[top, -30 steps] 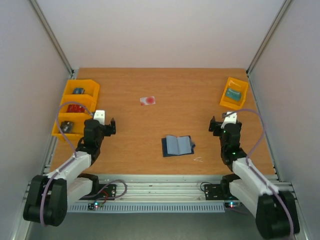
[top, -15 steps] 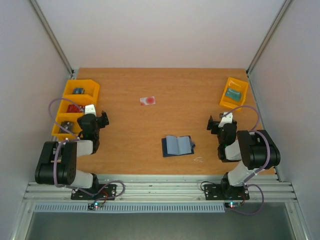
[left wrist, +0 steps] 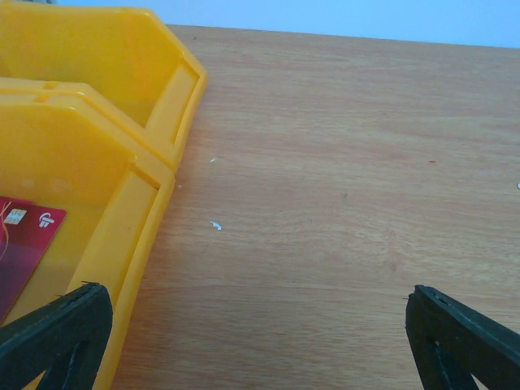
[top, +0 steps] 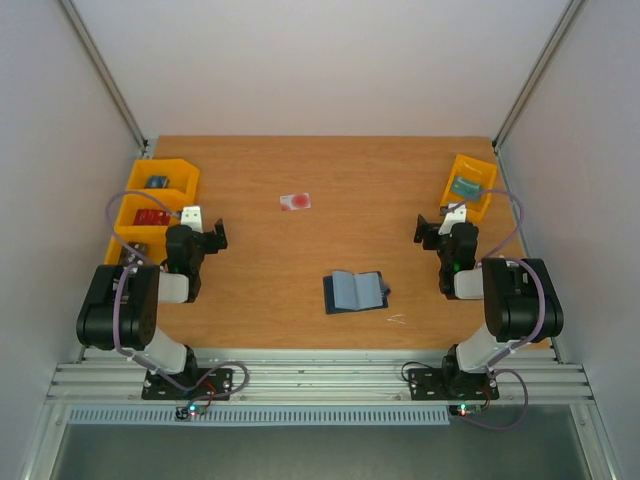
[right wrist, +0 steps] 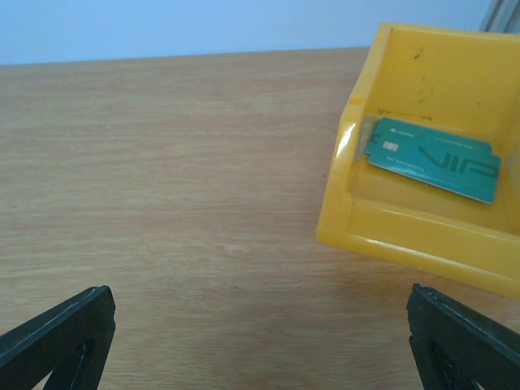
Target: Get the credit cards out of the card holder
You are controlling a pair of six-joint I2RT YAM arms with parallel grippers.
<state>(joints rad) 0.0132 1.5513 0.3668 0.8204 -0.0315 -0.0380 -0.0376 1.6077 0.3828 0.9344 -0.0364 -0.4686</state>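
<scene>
The card holder (top: 355, 291) lies open near the middle of the table, dark navy with its lighter blue-grey inside facing up. I cannot tell whether a card sits in it. One pale white-pink credit card (top: 295, 202) with a red round mark lies flat farther back. My left gripper (top: 206, 240) (left wrist: 258, 345) hovers open at the left beside the yellow bins, far from the holder. At the right my right gripper (top: 434, 233) (right wrist: 260, 345) is open too, over bare wood. Neither holds anything.
A row of yellow bins (top: 160, 182) (left wrist: 106, 138) lines the left edge, one holding a red card (left wrist: 23, 244). Another yellow bin (top: 468, 186) (right wrist: 406, 231) at the back right holds a green card (right wrist: 431, 158). A small pale scrap (top: 397, 320) lies near the front edge.
Both arms' elbows have swung in over the table's front corners, and both grippers have shifted a little farther from the front edge. The card holder and the loose card have not moved.
</scene>
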